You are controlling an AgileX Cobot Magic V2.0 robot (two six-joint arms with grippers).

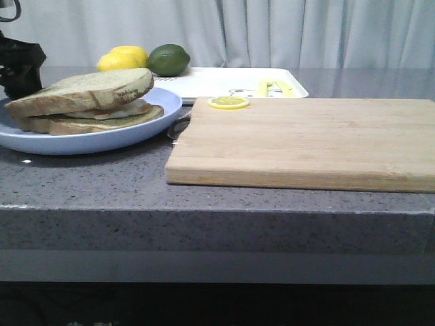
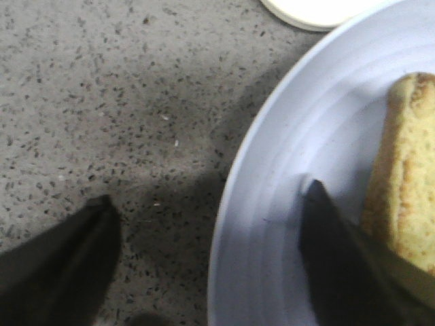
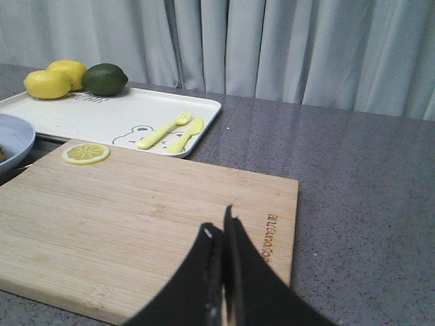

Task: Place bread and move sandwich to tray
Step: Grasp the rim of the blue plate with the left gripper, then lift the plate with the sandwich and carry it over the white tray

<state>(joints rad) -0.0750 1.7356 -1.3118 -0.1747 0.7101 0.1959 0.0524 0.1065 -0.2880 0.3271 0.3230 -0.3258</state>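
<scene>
Left wrist view: left tool point(image 2: 204, 251) open, straddling plate point(image 2: 272, 204) rim beside sandwich point(image 2: 408, 170); close squarely, lift level toward tray point(image 1: 224, 83). Right tool point(image 3: 221, 234) shut, empty.

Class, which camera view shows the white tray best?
The right wrist view: the tray shows nearly whole, with its print and cutlery. The front view gives only a thin strip behind the board; the left wrist view catches one pale corner.

wooden board point(image 1: 306, 139) lies bare save a lemon slice point(image 1: 228, 102) at its corner.
</scene>
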